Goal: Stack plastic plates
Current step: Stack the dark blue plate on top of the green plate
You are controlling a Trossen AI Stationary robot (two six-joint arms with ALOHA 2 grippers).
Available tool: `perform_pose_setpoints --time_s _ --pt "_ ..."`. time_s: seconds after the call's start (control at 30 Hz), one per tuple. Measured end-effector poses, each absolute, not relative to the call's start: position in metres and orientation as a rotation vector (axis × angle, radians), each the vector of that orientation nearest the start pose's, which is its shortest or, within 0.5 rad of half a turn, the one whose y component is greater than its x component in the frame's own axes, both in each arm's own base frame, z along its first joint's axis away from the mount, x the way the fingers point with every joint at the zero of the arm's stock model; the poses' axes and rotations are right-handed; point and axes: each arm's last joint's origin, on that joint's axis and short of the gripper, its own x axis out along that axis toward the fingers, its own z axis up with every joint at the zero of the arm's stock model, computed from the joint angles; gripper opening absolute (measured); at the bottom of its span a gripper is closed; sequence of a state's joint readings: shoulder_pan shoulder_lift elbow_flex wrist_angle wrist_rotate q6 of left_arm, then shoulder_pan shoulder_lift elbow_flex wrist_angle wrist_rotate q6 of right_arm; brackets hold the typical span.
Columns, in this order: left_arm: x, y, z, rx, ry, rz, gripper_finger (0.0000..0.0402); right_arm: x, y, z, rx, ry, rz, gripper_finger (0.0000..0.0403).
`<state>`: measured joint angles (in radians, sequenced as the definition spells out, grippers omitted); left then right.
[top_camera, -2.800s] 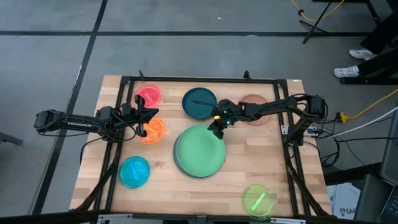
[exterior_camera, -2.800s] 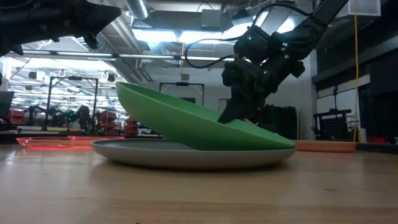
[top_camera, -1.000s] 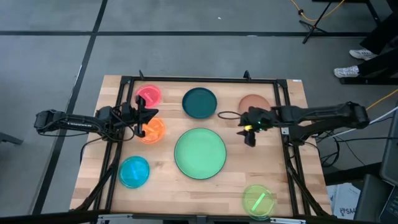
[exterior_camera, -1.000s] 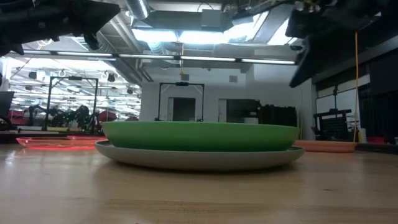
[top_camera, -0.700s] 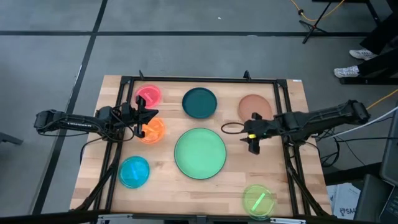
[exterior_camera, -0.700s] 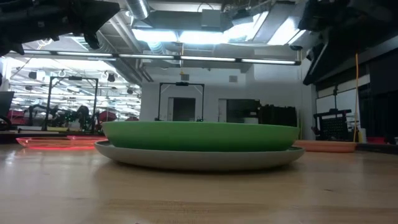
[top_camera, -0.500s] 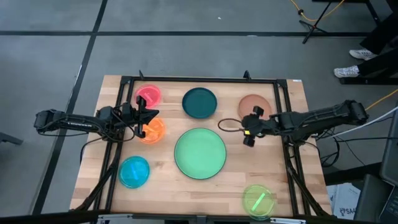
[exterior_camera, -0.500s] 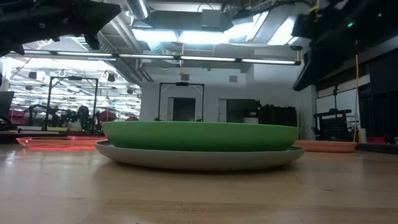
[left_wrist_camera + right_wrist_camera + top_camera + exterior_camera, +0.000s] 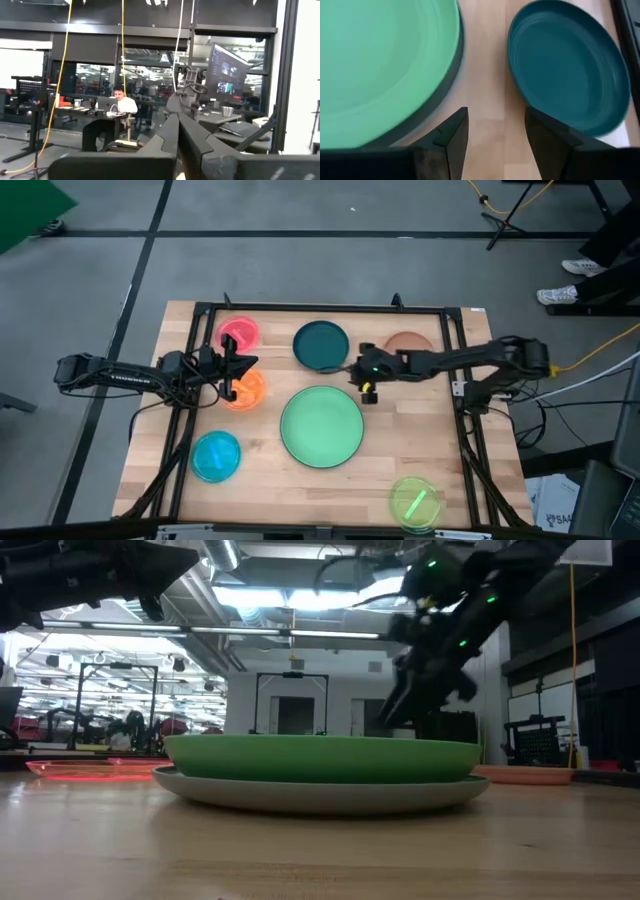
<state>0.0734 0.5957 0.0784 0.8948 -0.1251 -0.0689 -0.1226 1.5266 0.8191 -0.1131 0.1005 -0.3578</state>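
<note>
Hovering between two plates, the right end effector [image 9: 366, 385] has its fingers parted and nothing between them. Teal plate [image 9: 321, 345] lies just beside it, toward the far edge of the worktop [image 9: 440, 470]; in the right wrist view its near rim sits just ahead of one finger. Green plate [image 9: 322, 425] is on the opposite side, nested on the grey plate [image 9: 447, 82], only a rim of grey showing.

Judgement: teal is the next pick, and the right arm is nearer to it. A round plate has no long axis, so the approach turns only on which rim faces the fingers.

Left end effector [image 9: 232, 369] waits over the orange plate [image 9: 247, 390]; fingers probably closed, though the wrist view is oblique.
</note>
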Motion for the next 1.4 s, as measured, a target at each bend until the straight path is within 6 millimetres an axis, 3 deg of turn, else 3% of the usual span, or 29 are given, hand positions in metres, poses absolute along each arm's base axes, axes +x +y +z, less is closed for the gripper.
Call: perform_pose_setpoints --time_s 0.2,0.4,0.57,0.87,1.1,1.23,1.4 --pt "0.133 0.014 0.219 -0.078 -0.39 0.187 0.0 0.325 -0.057 0.171 -0.386 0.922 -0.09 0.0183" --pt "0.133 0.014 0.219 -0.078 -0.39 0.187 0.0 0.339 -0.068 0.163 -0.389 0.949 -0.084 0.0183" --pt "0.133 0.014 0.219 -0.078 -0.39 0.187 0.0 0.343 -0.068 0.153 -0.402 0.938 0.019 0.0183" --pt "0.133 0.014 0.219 -0.078 -0.391 0.187 0.0 0.351 -0.075 0.138 -0.443 0.929 -0.017 0.0183" --pt "0.133 0.014 0.219 -0.079 -0.389 0.195 0.0 0.349 -0.093 0.131 -0.314 0.918 -0.058 0.018" --pt "0.133 0.014 0.219 -0.079 -0.389 0.195 0.0 0.349 -0.096 0.131 -0.268 0.904 -0.034 0.0148" --pt "0.133 0.014 0.219 -0.079 -0.389 0.195 0.0 0.348 -0.098 0.131 -0.262 0.903 -0.034 0.0075"
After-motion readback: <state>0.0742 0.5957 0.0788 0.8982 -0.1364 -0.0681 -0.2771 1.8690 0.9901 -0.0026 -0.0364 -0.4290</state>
